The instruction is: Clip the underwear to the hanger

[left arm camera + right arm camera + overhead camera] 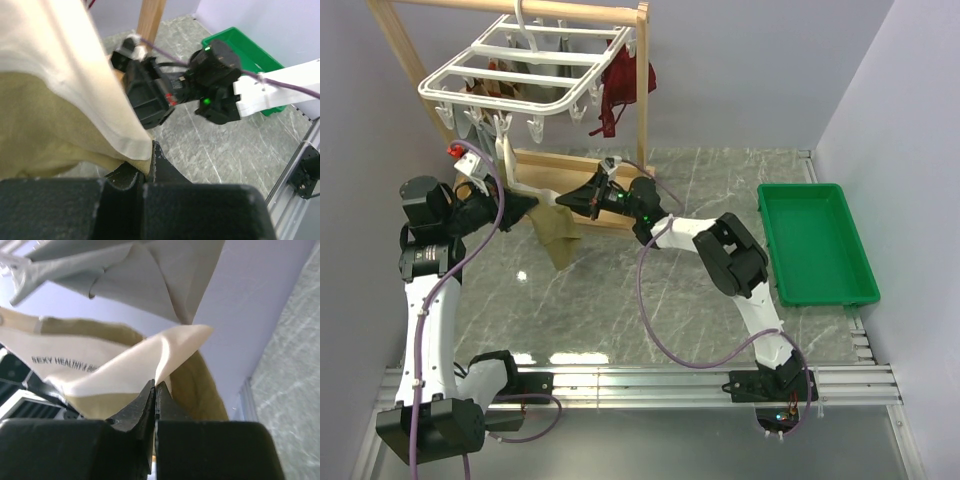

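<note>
Two hands, left hand [525,207] and right hand [567,200]; one underwear [560,242], one white hanger [492,99], one wooden stand [642,95], one green tray [815,240], one red garment [625,85], one grey garment [150,285].

Hanger [515,70] hung on stand [642,110], far left; underwear [562,238] held below, between left gripper [528,206] and right gripper [563,200]; tray [815,240] set right.

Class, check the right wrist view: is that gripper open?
No, the right gripper has its fingers pressed together, pinching the underwear.
</note>
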`<state>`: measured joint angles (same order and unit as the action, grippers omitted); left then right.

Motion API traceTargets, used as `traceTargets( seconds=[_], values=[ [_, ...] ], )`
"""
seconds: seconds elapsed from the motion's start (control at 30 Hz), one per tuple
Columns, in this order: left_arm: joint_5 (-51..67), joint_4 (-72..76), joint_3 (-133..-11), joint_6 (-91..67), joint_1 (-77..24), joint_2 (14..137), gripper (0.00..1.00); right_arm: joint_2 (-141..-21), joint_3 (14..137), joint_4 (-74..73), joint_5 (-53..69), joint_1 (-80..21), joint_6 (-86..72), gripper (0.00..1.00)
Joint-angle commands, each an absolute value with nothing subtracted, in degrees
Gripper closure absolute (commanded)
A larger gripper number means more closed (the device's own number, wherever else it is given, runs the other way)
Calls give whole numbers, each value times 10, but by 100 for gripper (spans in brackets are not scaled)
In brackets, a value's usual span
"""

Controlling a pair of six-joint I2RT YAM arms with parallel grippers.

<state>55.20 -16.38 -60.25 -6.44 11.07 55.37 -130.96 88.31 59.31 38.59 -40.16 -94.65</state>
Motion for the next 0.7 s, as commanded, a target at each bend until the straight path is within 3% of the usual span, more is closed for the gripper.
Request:
traceTargets(
  seconds=[0.0, 0.27, 0.37, 0.5, 0.67],
  values=[
    [521, -173, -621, -51, 114, 555, 100, -1238, 868, 610, 402, -379, -886, 100],
    [426, -210, -649, -87, 114, 598, 99, -1126, 779, 531, 422, -359, -761, 100],
    [411, -178, -638, -112, 113, 598, 87, -1099, 784, 495, 423, -360, -712, 100],
    [424, -149, -622, -139, 113, 585, 60, -1059, 795, 445, 424, -360, -633, 100],
    [426, -128, -580, -218, 114, 526, 44, -1010, 783, 345, 405, -364, -484, 100]
  ],
)
